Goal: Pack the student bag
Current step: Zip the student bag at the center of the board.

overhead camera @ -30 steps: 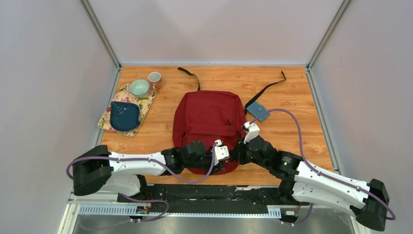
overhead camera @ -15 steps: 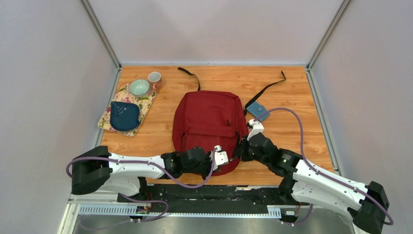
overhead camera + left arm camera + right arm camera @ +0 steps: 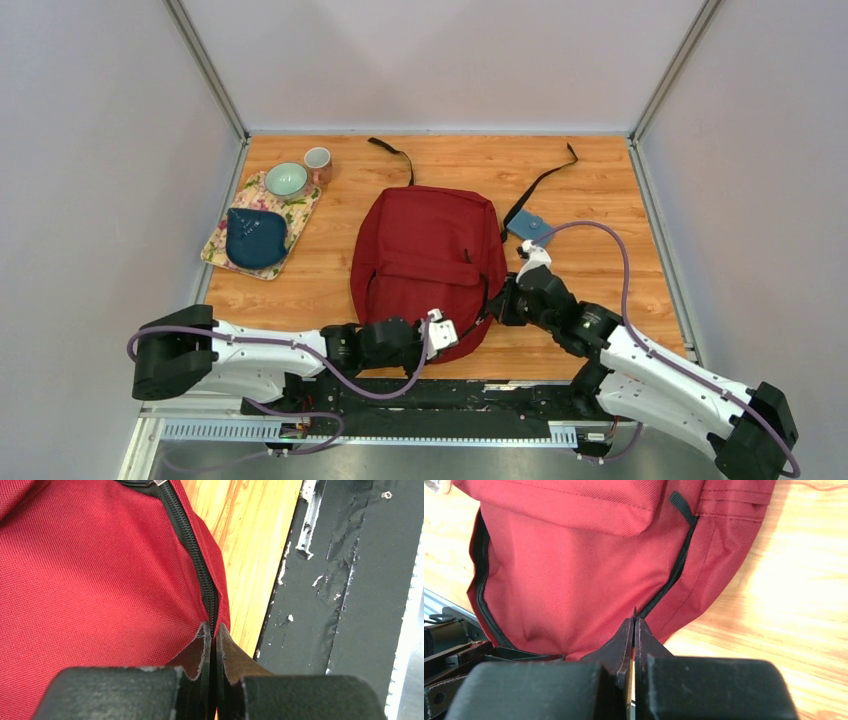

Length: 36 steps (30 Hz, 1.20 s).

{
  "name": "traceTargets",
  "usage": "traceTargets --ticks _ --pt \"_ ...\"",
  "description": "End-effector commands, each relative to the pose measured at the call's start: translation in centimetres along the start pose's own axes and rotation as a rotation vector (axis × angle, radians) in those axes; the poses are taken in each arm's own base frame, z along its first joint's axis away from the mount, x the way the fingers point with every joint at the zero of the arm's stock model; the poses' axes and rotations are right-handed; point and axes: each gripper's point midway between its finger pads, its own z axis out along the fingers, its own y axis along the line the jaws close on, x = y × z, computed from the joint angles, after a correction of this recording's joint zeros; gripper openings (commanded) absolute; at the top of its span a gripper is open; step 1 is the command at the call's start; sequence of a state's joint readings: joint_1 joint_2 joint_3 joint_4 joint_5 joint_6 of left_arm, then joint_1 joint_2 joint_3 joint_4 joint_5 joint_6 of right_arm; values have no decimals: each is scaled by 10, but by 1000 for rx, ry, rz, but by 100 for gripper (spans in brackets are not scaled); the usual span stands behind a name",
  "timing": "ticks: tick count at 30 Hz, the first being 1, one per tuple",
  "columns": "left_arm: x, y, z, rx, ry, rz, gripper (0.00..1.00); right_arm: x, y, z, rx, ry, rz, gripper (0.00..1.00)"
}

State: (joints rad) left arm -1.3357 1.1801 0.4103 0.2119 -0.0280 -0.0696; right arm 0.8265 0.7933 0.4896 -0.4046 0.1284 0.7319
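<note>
The student bag (image 3: 425, 250), a dark red backpack with black zippers, lies flat in the middle of the wooden table. My left gripper (image 3: 452, 338) is at the middle of its near edge. In the left wrist view the jaws (image 3: 212, 628) are shut on the bag's black zipper seam (image 3: 197, 560). My right gripper (image 3: 497, 305) is at the bag's right side. In the right wrist view its jaws (image 3: 634, 618) are shut on the black zipper line (image 3: 669, 582) at the bag's edge. The bag (image 3: 574, 570) fills only part of that view.
A small teal-blue wallet (image 3: 528, 226) lies right of the bag, beside a black strap (image 3: 545, 180). At the left, a floral mat (image 3: 300, 208) holds a dark blue pouch (image 3: 254, 238) and a green bowl (image 3: 287, 180); a pink cup (image 3: 318, 162) stands beside it. The black base rail (image 3: 350, 580) runs along the near edge.
My left gripper has drawn back toward the near edge and left. My right gripper has moved right and farther away. The bag's near end has stretched and its straps have shifted a little.
</note>
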Motion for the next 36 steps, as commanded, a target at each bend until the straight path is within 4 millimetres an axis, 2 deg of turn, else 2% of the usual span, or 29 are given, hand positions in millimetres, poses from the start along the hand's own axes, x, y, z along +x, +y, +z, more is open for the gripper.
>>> traceTargets --ticks 1,10,12,13,14,15,17,19,25,28,33,36 --pt "66 -16 -9 31 191 -18 0 -25 -3 3 14 -105 34 0" --pt "89 -23 1 25 228 -25 0 -15 -5 9 -2 -80 67 0" --pt "88 -24 4 20 227 -30 6 -11 -2 12 -25 -69 75 0" --pt "80 -24 7 16 215 -34 11 -6 0 12 -43 -49 82 0" --pt "74 -22 8 -1 198 -36 22 -4 3 12 -58 -39 83 0" --pt "66 -21 10 -8 174 -37 28 0 2 13 -61 -25 85 0" --pt "47 -15 11 -45 105 -37 39 9 0 15 -64 6 93 0" --pt "26 -10 11 -70 39 -29 44 20 -10 18 -40 28 97 0" --pt "-34 -5 9 -96 -117 24 51 39 -28 25 -3 51 105 0" --pt "-50 -7 14 -83 -155 49 53 43 -28 29 -11 58 117 0" --pt "-54 -14 31 -55 -123 75 53 41 -26 32 -18 48 125 0" --pt "-47 -18 38 -35 -90 75 54 36 -23 32 -21 33 125 0"
